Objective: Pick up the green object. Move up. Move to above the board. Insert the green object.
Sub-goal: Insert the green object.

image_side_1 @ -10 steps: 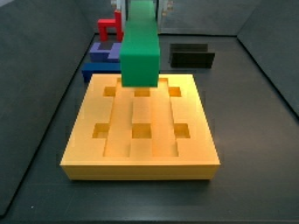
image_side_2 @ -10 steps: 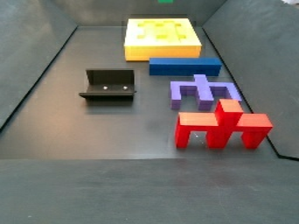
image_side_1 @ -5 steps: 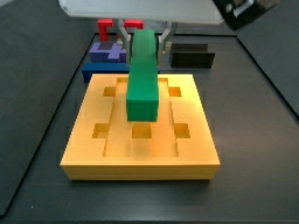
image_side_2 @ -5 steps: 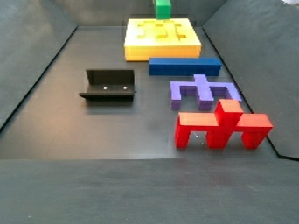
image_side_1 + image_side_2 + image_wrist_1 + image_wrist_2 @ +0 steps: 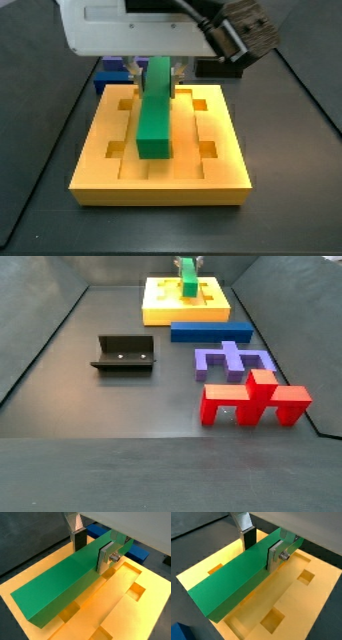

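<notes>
On the worktop point(image 5: 80, 396), the board point(image 5: 227, 165) is lying flat, filling the middle in a side view. Over its centre groove the bar point(image 5: 155, 110) is hanging lengthwise, level, its far end toward 12 o'clock. Around its middle the gripper point(image 5: 92, 546) is clamping the bar, silver fingers point(image 5: 275, 556) pressing both long faces in both wrist views.

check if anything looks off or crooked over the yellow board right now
Nothing looks damaged or spilled. The green object is gripped by the gripper and hangs level over the board, above the middle groove. That fits an insertion under way.
</notes>
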Motion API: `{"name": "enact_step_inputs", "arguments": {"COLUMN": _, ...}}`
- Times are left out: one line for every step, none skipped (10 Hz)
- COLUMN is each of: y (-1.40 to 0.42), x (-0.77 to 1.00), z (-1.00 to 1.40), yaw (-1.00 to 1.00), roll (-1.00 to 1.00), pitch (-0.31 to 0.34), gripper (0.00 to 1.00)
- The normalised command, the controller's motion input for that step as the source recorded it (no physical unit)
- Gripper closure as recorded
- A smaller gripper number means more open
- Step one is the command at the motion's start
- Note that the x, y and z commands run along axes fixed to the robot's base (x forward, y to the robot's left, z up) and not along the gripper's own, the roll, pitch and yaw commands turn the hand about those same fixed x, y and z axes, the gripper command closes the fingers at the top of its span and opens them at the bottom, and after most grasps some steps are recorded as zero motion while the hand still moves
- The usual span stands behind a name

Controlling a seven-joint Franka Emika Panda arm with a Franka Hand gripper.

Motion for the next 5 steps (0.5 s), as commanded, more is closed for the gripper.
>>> {"name": "enact_step_inputs", "arguments": {"y": -0.01, "x": -0.25, "z": -0.13, "yaw": 0.0, "roll": 0.21, "pitch": -0.011, "gripper": 1.0}}
{"name": "enact_step_inputs", "arguments": {"y": 0.0, "x": -0.27, "z": -0.18, "yaw": 0.0, "roll": 0.16, "pitch": 0.0, "gripper": 1.0}}
{"name": "enact_step_inputs", "arguments": {"y": -0.25, "x": -0.11, "z": -0.06, "yaw": 0.02, "roll": 0.31, "pitch": 0.0, "gripper": 1.0}}
{"name": "enact_step_inputs", "arguments": {"y": -0.15, "x": 0.0, "z": -0.17, "yaw": 0.0, "roll": 0.24, "pitch": 0.017, "gripper": 1.0}}
{"name": "enact_step_inputs", "arguments": {"y": -0.17, "x": -0.1, "z": -0.18, "yaw": 0.07, "roll": 0.22, "pitch": 0.0, "gripper": 1.0}}
